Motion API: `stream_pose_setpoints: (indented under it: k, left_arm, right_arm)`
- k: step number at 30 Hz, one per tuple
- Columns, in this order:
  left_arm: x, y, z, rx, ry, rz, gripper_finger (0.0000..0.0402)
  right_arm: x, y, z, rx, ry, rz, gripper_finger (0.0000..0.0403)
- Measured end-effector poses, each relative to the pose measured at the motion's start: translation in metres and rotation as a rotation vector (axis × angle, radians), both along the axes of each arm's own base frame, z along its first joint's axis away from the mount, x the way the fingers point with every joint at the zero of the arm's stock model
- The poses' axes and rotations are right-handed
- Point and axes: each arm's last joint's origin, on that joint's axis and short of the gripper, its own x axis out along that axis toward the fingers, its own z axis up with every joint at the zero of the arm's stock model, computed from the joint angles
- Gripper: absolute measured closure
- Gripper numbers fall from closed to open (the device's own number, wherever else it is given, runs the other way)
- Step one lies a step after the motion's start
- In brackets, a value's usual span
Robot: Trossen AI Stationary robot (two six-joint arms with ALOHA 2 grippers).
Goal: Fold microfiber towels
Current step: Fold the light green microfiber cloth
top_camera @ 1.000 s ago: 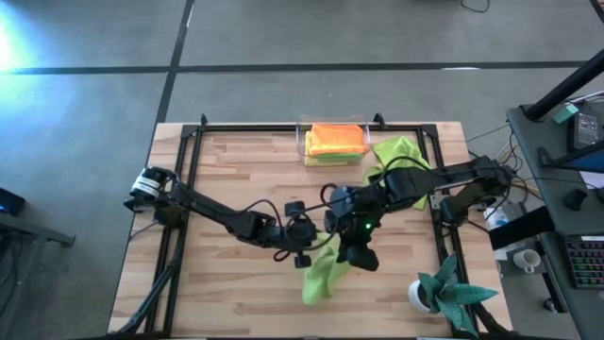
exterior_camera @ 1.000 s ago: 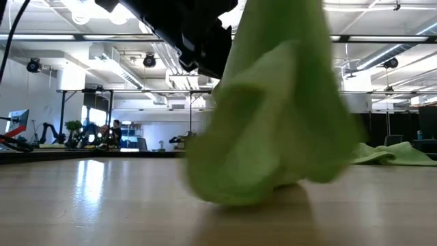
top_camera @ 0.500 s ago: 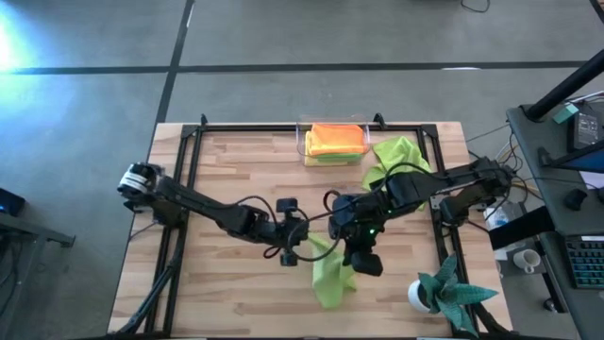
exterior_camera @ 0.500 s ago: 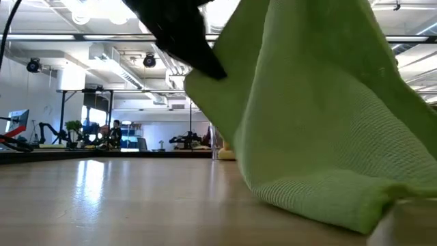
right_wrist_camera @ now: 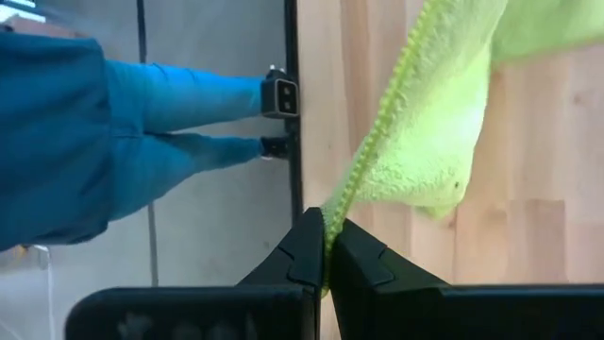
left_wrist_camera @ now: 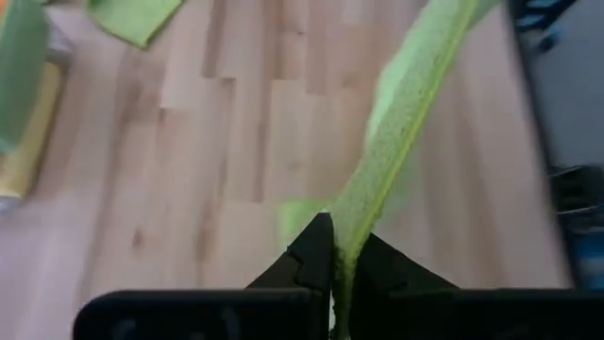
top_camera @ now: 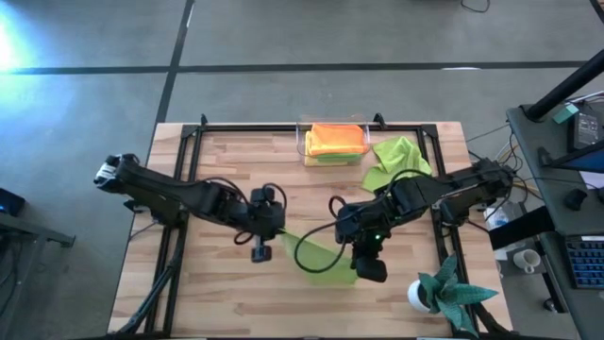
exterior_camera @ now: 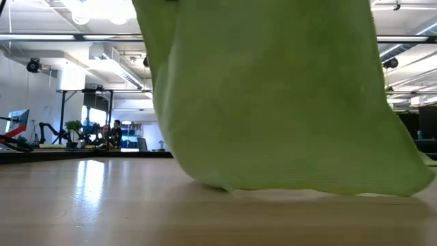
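Both pincers are clamped shut on one lime green towel (top_camera: 319, 255), left pincer (top_camera: 267, 229) and right pincer (top_camera: 360, 253) stretching it above the tabletop (top_camera: 217, 293).

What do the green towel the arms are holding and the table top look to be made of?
Green towel: soft looped microfiber-like cloth, matte; its nubby weave and stitched edge show in both wrist views, and it hangs limp. Table top: light wood, seemingly joined planks with visible grain; a faint sheen in the low view suggests a sealed finish.
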Motion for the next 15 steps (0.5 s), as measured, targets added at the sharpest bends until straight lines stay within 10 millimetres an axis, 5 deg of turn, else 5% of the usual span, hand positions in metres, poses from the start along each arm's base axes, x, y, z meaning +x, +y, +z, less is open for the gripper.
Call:
stream_pose_setpoints:
  k: [15]
  left_arm:
    - [-0.006,-0.013,0.046,-0.09,-0.009,-0.024,0.0401]
  right_arm:
    - [-0.03,-0.016,0.022,-0.098,0.027,-0.263,0.0394]
